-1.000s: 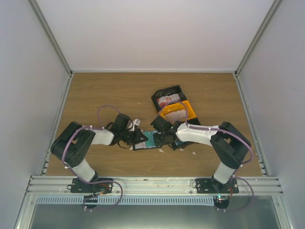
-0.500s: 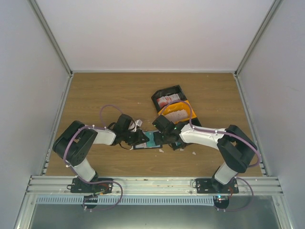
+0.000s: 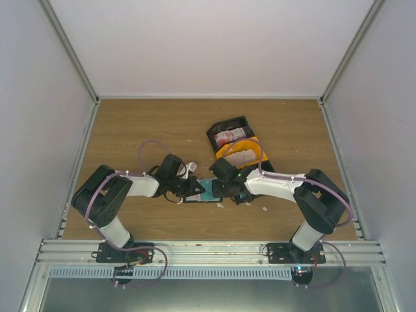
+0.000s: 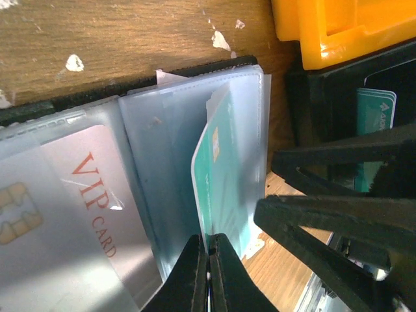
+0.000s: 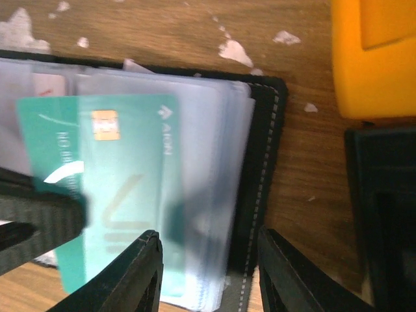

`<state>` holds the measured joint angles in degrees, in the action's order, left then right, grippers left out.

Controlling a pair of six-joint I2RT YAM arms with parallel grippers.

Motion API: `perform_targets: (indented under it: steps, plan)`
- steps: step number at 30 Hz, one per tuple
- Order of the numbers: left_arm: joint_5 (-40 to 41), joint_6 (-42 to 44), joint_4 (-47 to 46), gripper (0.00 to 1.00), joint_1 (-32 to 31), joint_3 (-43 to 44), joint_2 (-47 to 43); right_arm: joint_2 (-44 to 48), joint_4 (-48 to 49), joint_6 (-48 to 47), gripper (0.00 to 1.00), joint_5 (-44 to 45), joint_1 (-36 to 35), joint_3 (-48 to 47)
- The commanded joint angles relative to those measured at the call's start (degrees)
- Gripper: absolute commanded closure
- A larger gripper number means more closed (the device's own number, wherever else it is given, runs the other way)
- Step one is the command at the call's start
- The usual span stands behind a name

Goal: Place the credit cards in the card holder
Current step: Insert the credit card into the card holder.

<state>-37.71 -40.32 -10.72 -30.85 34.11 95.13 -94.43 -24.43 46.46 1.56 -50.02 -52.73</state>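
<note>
The black card holder [image 3: 203,193] lies open on the table between the arms, its pale blue-grey sleeves showing [image 4: 169,156]. My left gripper [image 4: 208,250] is shut on the edge of a teal credit card [image 4: 224,175] that stands partly inside a right-hand sleeve. A grey VIP card [image 4: 71,208] sits in the left sleeve. In the right wrist view the teal card [image 5: 123,182] lies half in the sleeves, the holder's black edge [image 5: 260,169] beside it. My right gripper [image 5: 209,260] is open, straddling the holder's right edge.
A black tray [image 3: 229,133] with pink-white cards and an orange tray [image 3: 246,153] stand behind the holder. The orange tray's corner [image 5: 374,58] is close to the right gripper. Small white scraps [image 5: 234,51] dot the wood. Another teal card [image 4: 372,123] lies in a black tray.
Both grippers have stayed almost in place over the holder. The right arm's forearm has swung slightly rightward and lower.
</note>
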Motion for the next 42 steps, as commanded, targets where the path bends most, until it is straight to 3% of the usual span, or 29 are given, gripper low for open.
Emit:
perform_targets:
  steps: [1, 6, 19, 31, 42]
  plan:
    - [1.5, 2.6, 5.0, 1.0, -0.5, -0.9, -0.6, -0.9, 2.2, 2.5, 0.58, 0.0, 1.0, 2.1]
    - [0.2, 4.8, 8.2, 1.0, -0.4, 1.4, 0.5, 1.1, 9.4, 3.2, 0.49, -6.0, 3.1, 6.3]
    - [-3.4, 8.8, 11.8, 0.98, -0.1, 5.3, 3.3, -2.2, 11.4, 0.3, 0.49, -9.5, 5.3, 4.1]
    - [0.0, 8.2, 14.3, 0.79, -0.1, 4.2, -0.4, -1.4, 9.4, 0.7, 0.49, -7.6, 5.4, 4.1]
    - [0.3, 5.1, 11.6, 0.86, -0.1, 0.7, -2.6, -1.3, 10.5, 0.0, 0.51, -9.7, 5.4, 4.7]
